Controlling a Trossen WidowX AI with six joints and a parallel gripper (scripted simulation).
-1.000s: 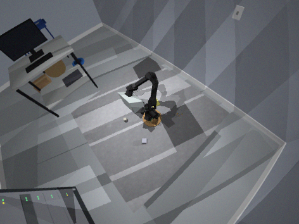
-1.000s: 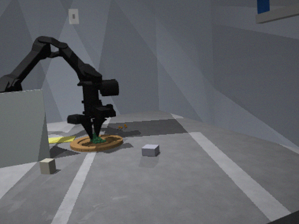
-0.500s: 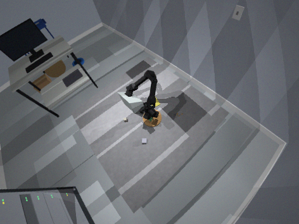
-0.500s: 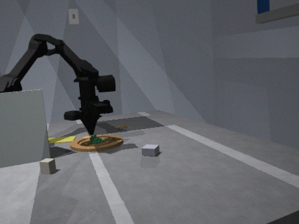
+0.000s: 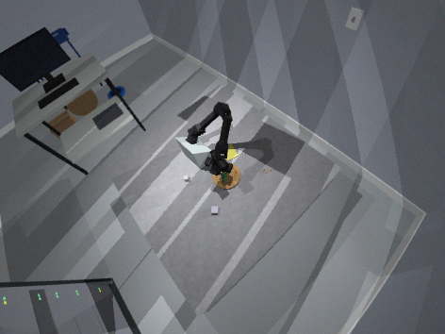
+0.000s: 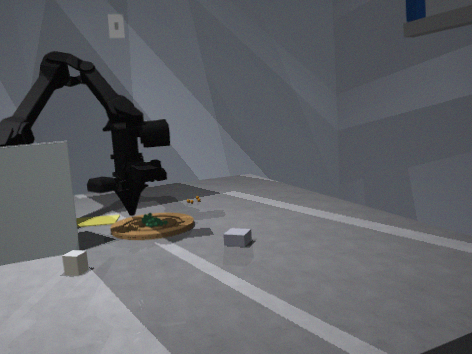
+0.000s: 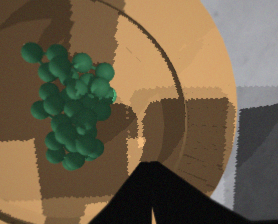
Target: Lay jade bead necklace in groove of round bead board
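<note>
The jade bead necklace (image 5: pixel 224 176) (image 6: pixel 151 220) (image 7: pixel 74 108) lies in a bunched heap of green beads on the inner part of the round bead board (image 5: pixel 238 180) (image 6: pixel 187 225) (image 7: pixel 212 75). In the wrist view the heap is inside the dark curved line of the board. It is not spread into a ring. My gripper (image 6: pixel 131 213) (image 7: pixel 148 170) is shut, with no beads between its fingertips. The tips point down, a little above the board, beside the heap in the wrist view. The far left of the board is cut off there.
A pale upright panel (image 5: pixel 193 151) (image 6: pixel 35 201) stands near the arm. A yellow sheet (image 5: pixel 232 153) (image 6: pixel 100 220) lies beside the board. A lavender block (image 5: pixel 214 209) (image 6: pixel 237 237) and a beige cube (image 5: pixel 187 178) (image 6: pixel 75 263) stand apart from it. Small orange bits (image 6: pixel 198 199) lie beyond it.
</note>
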